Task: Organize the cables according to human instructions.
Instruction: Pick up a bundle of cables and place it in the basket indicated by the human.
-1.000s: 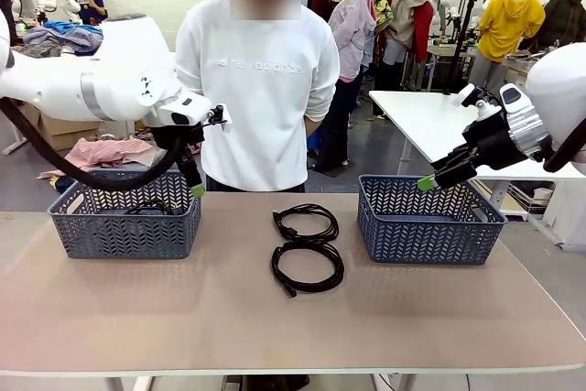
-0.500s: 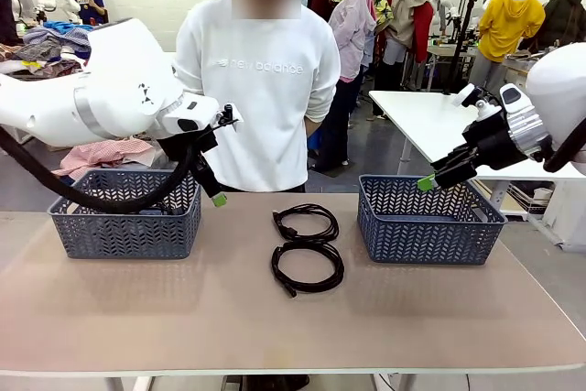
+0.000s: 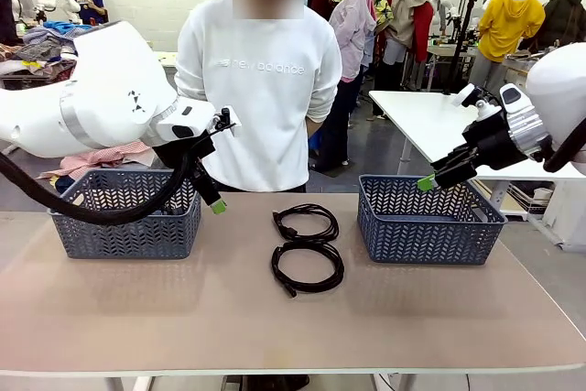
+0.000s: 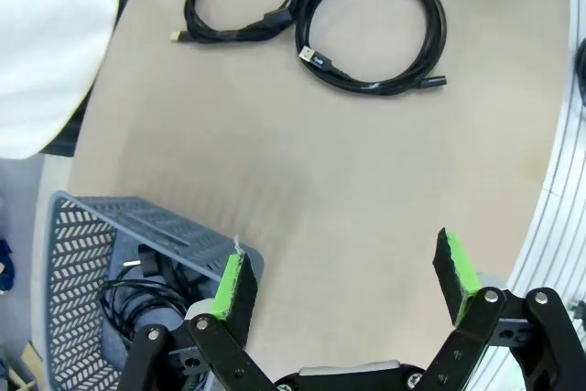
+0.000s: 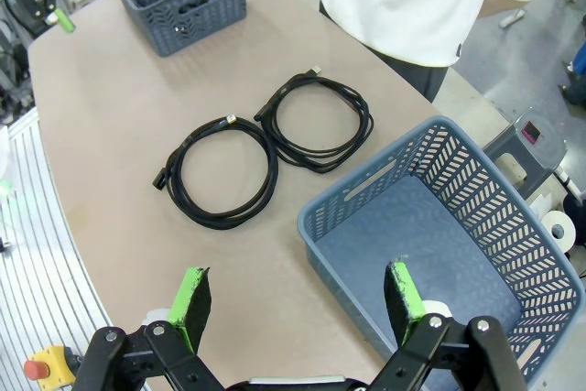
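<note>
Two round black cable coils (image 3: 307,243) between herringbone-slotted blue plastic baskets (image 3: 426,226).

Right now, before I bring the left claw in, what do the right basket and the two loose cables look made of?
Right basket: probably moulded plastic, matte grey-blue; uniform herringbone cut-outs suggest it. Cables: probably rubber or PVC jackets, black, slightly glossy; they hold soft coils.

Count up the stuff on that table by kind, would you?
Loose coiled black cables: 2, the far cable and the near cable.
Blue-grey baskets: 2, the left basket and the right basket.
Inside the left basket: 1 cable bundle, exact number of cords unclear.
Total: 5 at least.
</note>
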`<state>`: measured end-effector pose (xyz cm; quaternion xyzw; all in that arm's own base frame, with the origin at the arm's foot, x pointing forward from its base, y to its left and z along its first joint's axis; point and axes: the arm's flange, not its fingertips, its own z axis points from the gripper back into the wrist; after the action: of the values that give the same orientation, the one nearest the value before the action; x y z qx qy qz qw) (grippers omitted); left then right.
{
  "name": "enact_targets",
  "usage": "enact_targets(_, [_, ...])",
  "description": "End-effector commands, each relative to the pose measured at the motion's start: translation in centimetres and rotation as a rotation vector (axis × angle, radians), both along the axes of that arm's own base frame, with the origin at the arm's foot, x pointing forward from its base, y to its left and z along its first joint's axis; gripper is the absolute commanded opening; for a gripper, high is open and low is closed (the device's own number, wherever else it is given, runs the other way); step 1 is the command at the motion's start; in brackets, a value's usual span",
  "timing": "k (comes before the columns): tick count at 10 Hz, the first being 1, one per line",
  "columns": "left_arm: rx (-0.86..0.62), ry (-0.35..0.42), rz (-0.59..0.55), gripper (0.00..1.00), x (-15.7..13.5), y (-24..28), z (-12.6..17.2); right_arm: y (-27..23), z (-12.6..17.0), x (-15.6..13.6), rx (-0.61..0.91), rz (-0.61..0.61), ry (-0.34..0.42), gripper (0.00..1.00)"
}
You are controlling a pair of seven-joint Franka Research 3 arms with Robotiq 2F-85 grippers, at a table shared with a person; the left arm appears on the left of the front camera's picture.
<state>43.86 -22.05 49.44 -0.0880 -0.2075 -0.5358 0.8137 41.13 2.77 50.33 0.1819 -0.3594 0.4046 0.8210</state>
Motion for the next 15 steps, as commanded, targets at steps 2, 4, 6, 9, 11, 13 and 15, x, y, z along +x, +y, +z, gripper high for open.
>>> enact_targets(2, [0.002,0.008,-0.005,1.00,0.44,-0.26,-0.07,-0.04,-0.23,0.26,0.020,0.018,-0.021,1.00])
enact_targets(4, [0.002,0.008,-0.005,1.00,0.44,-0.26,-0.07,-0.04,-0.23,0.26,0.020,0.018,-0.021,1.00])
enact_targets(6, [0.002,0.008,-0.005,1.00,0.44,-0.26,-0.07,-0.04,-0.23,0.26,0.020,0.018,-0.021,1.00])
enact_targets(9, [0.002,0.008,-0.005,1.00,0.44,-0.26,-0.07,-0.04,-0.23,0.26,0.020,0.018,-0.021,1.00])
enact_targets(11, [0.002,0.008,-0.005,1.00,0.44,-0.26,-0.07,-0.04,-0.23,0.26,0.020,0.018,-0.021,1.00])
enact_targets(13, [0.002,0.008,-0.005,1.00,0.44,-0.26,-0.07,-0.04,-0.23,0.26,0.020,0.018,-0.021,1.00])
enact_targets(15, [0.002,0.008,-0.005,1.00,0.44,-0.26,-0.07,-0.04,-0.23,0.26,0.020,0.018,-0.021,1.00])
